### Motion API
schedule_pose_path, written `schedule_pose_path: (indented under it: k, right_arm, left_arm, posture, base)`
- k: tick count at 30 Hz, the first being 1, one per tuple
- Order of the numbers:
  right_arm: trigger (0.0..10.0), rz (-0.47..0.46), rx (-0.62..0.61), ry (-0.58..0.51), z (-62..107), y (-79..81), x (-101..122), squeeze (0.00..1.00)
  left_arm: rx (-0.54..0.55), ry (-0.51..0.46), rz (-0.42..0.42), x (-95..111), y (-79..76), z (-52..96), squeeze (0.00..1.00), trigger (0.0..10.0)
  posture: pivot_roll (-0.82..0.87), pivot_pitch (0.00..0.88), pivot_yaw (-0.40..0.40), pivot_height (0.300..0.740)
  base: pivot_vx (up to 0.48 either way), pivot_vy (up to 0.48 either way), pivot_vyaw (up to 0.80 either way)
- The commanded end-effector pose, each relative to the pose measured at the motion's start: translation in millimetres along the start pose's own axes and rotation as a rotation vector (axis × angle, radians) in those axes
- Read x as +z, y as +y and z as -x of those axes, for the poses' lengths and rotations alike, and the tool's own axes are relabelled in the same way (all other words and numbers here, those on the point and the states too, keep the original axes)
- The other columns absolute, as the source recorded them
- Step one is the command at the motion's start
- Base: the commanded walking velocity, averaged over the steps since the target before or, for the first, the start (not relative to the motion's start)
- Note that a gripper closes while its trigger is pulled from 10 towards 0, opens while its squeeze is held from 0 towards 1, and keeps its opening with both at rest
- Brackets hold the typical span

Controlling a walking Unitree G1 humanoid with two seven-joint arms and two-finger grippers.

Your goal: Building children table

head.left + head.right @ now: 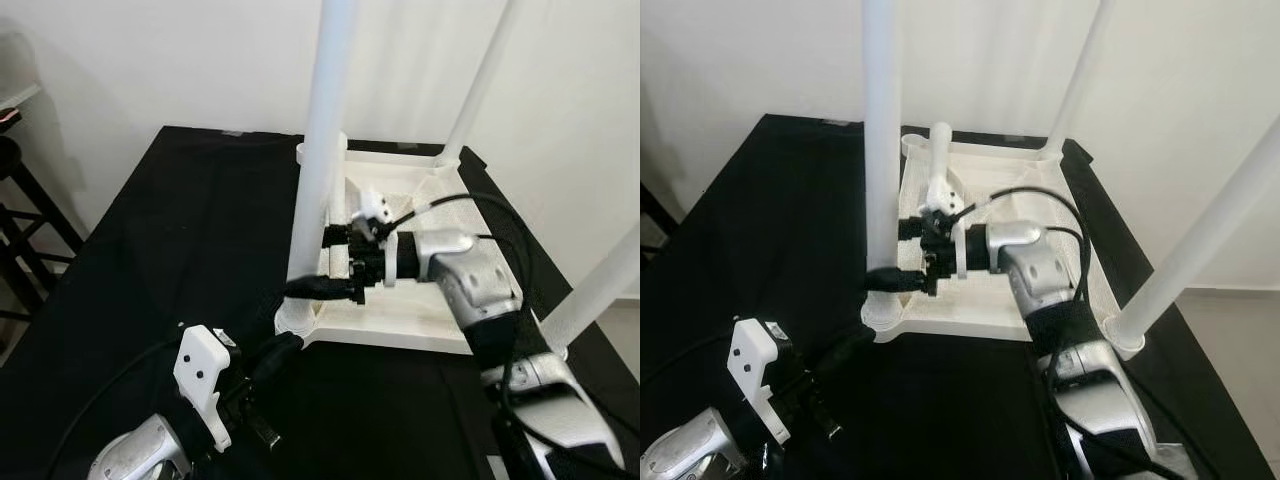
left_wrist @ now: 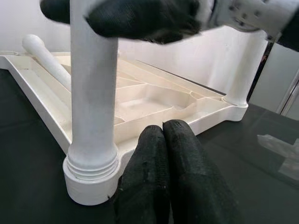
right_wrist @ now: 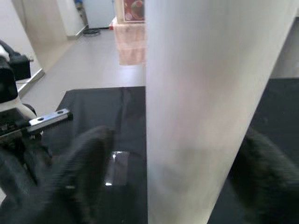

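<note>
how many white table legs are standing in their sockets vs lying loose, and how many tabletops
White plastic table legs upright in sockets: 3
White plastic table leg lying loose in the tabletop: 1
White plastic upturned tabletop: 1
Total: 5

White plastic tabletop (image 1: 400,335), plain; white round legs (image 1: 320,150), plain; black cloth surface (image 1: 180,260), unpatterned; silver arms with black-fingered right gripper (image 1: 335,262); left gripper (image 2: 170,158) black.
</note>
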State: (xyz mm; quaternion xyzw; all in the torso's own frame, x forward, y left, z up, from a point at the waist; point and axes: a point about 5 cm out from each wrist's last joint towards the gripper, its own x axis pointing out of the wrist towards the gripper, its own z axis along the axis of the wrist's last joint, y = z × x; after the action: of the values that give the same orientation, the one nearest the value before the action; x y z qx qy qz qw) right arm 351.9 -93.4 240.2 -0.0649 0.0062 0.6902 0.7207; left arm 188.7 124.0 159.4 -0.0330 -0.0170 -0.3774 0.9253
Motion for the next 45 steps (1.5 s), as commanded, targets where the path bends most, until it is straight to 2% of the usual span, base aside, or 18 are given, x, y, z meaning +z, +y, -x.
schedule_pose_path:
  k: [1,2,3,13,17,19,23,24,26,28,32,36,37,38,39,42,43,45]
  right_arm:
    - [1.5,-0.016,0.031,-0.005,2.2,-1.5,-5.8,0.0]
    - [1.5,-0.016,0.031,-0.005,2.2,-1.5,-5.8,0.0]
    - [0.0,-0.021,0.045,-0.004,4.2,-2.5,-7.3,0.0]
    - [0.0,-0.036,0.071,-0.016,19.0,-2.5,-11.8,0.0]
    - [0.0,-0.02,-0.097,0.028,30.8,5.7,-27.9,0.0]
    - [0.0,-0.098,-0.395,0.067,16.4,25.2,-59.3,0.0]
    - [0.0,-0.132,-0.507,0.068,10.7,34.1,-68.5,0.0]
    - [0.0,-0.219,-0.782,-0.019,-1.3,42.6,-75.9,0.0]
    - [0.0,-0.157,-0.821,0.015,-38.4,73.6,-76.4,0.0]
    - [0.0,-0.124,-0.852,-0.008,-41.6,74.1,-72.6,0.0]
    - [0.0,-0.212,-0.87,0.02,-36.4,68.2,-86.9,0.0]
    - [0.0,-0.168,-0.848,0.053,-40.7,71.1,-84.1,0.0]
    - [4.3,-0.162,-0.857,0.063,-40.0,71.4,-83.8,0.0]
    - [4.3,-0.167,-0.883,0.074,-39.1,74.0,-82.3,0.0]
    - [10.0,-0.187,-0.891,0.064,-37.8,75.4,-79.9,0.87]
    - [10.0,-0.214,-0.908,0.052,-37.4,78.4,-76.5,0.87]
    - [10.0,-0.24,-0.894,0.041,-39.0,80.0,-75.6,1.0]
    - [10.0,-0.347,-0.786,-0.025,-44.2,81.4,-70.0,1.0]
  left_arm:
    - [0.0,0.01,0.009,-4.0,-2.2,0.8,0.0,10.0]
    - [0.0,0.01,0.009,-4.0,-2.2,0.8,0.0,10.0]
    - [-0.001,0.01,0.011,-4.1,-2.7,1.1,0.0,10.0]
    - [-0.007,0.001,0.015,-3.0,-5.5,-1.7,0.0,10.0]
    - [-0.01,-0.008,0.015,-1.0,-8.0,-3.5,0.0,10.0]
    - [-0.012,-0.01,0.016,1.1,-7.4,-2.2,0.0,10.0]
    - [-0.013,-0.01,0.016,1.9,-7.0,-1.6,0.0,10.0]
    - [-0.012,-0.01,0.015,2.9,-5.7,-0.7,0.0,10.0]
    - [-0.014,-0.008,0.013,4.4,-1.9,0.0,0.0,10.0]
    - [-0.016,-0.008,0.015,4.5,-0.6,-0.3,0.0,10.0]
    - [-0.024,-0.007,0.021,4.4,-0.8,-1.8,0.0,10.0]
    - [-0.008,-0.011,0.011,4.8,-0.6,-1.5,0.0,10.0]
    - [-0.003,-0.013,0.009,5.1,-0.4,-2.0,0.0,10.0]
    - [-0.002,-0.014,0.008,5.3,-0.3,-2.3,0.0,10.0]
    - [-0.004,-0.016,0.009,5.5,-0.3,-3.0,0.0,10.0]
    - [-0.006,-0.017,0.011,5.7,-0.4,-3.7,0.0,10.0]
    - [-0.007,-0.018,0.012,5.9,-0.6,-3.9,0.0,10.0]
    - [-0.015,-0.019,0.019,6.3,-1.2,-5.1,0.0,10.0]
  posture:
    - [0.14,0.042,-0.129,0.74]
    - [0.14,0.042,-0.129,0.74]
    - [0.13,0.045,-0.126,0.74]
    - [0.1,0.06,-0.126,0.74]
    - [0.07,0.081,-0.126,0.74]
    - [0.06,0.104,-0.121,0.74]
    - [0.06,0.104,-0.121,0.74]
    - [0.05,0.115,-0.107,0.74]
    - [0.04,0.121,-0.077,0.74]
    - [0.03,0.111,-0.067,0.74]
    - [0.06,0.113,-0.089,0.74]
    - [0.05,0.118,-0.09,0.74]
    - [0.05,0.119,-0.094,0.74]
    - [0.05,0.119,-0.094,0.74]
    - [0.05,0.119,-0.097,0.74]
    - [0.05,0.119,-0.097,0.74]
    - [0.05,0.119,-0.097,0.74]
    - [0.05,0.12,-0.093,0.74]
  base:
    - [0.0,0.0,0.0]
    - [0.0,0.0,0.0]
    - [0.0,0.0,0.0]
    - [0.0,0.0,0.0]
    - [0.0,0.0,0.0]
    - [0.0,0.0,0.0]
    - [0.0,0.0,0.0]
    - [0.0,0.0,0.0]
    - [0.0,0.0,0.0]
    - [0.0,0.0,0.0]
    - [0.0,0.0,0.0]
    - [0.0,0.0,0.0]
    - [0.0,0.0,0.0]
    - [0.0,0.0,0.0]
    - [0.0,0.0,0.0]
    - [0.0,0.0,0.0]
    - [0.0,0.0,0.0]
    - [0.0,0.0,0.0]
